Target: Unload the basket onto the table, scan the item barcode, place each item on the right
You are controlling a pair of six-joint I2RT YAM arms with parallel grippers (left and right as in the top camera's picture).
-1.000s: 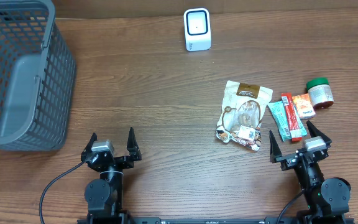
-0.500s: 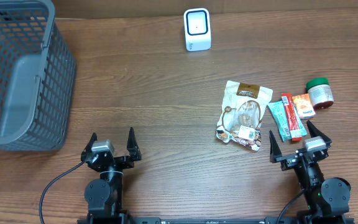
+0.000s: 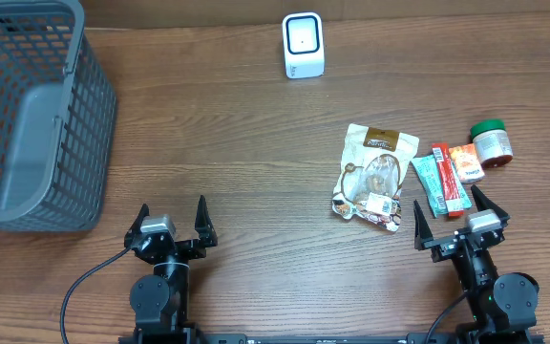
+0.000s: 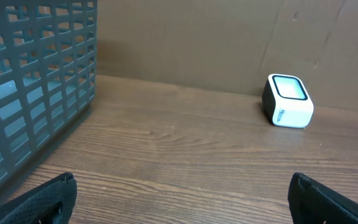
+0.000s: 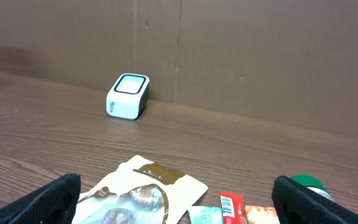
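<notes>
While the basket (image 3: 27, 115) stands well off to the left, the snack pouch (image 3: 375, 172) lies flat, well apart from the scanner (image 3: 303, 45) and close beside the bars (image 3: 444, 179) and jar (image 3: 492, 142). A loose pick could drag a neighbour or turn the barcode away. Both arms hover at the near edge, left gripper (image 3: 172, 205) and right gripper (image 3: 447, 203) spread wide, holding nothing.

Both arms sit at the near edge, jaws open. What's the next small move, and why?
Probably ease the right gripper forward and slightly left, toward the near edge of the snack pouch. Its jaws stand open and empty, the pouch lies just ahead, and the left gripper is far from every item.
</notes>
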